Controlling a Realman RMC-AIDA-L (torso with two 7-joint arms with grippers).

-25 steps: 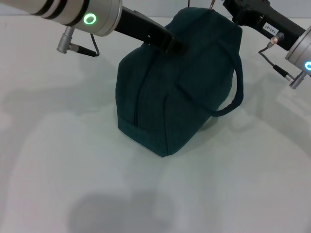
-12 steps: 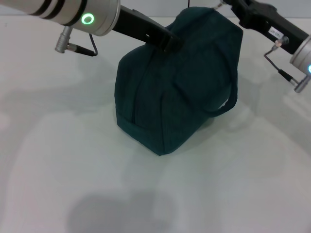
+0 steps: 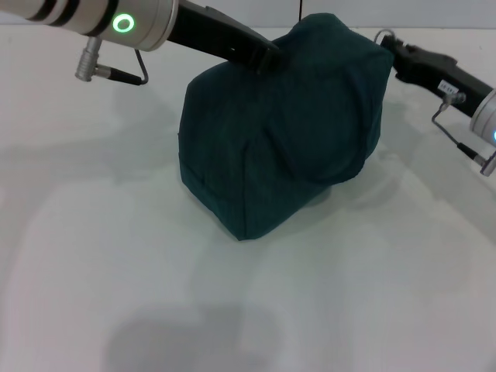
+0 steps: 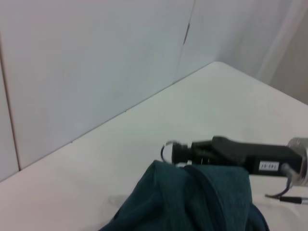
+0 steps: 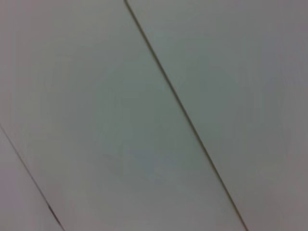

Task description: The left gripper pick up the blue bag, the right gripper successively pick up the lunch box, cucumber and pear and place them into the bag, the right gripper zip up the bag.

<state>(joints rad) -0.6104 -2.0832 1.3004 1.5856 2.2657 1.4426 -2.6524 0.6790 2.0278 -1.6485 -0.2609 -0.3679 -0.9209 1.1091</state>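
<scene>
On the white table [image 3: 116,271], centre of the head view: one blue bag [image 3: 283,128], standing, its top appearing closed, bulging as if loaded. Lunch box, cucumber and pear: none visible (presumably inside, judging from the bag's fullness and the zipping stage).

Left gripper [image 3: 263,58]: pressed against the bag's upper left edge, likely to steady the fabric against the zip's pull; its fingertips are buried in cloth, closed on a pinch of the bag's fabric.

Right gripper [image 3: 387,46]: at the bag's upper right end. The left wrist view shows it [image 4: 180,151] clamped on the ring zipper pull [image 4: 167,150], just past the end of the bag top, which suggests the zip is at or near the end of its travel.

Hidden or unclear: the zip line itself, the handles, the logo. The right wrist view shows only a pale panelled wall [image 5: 154,115].
</scene>
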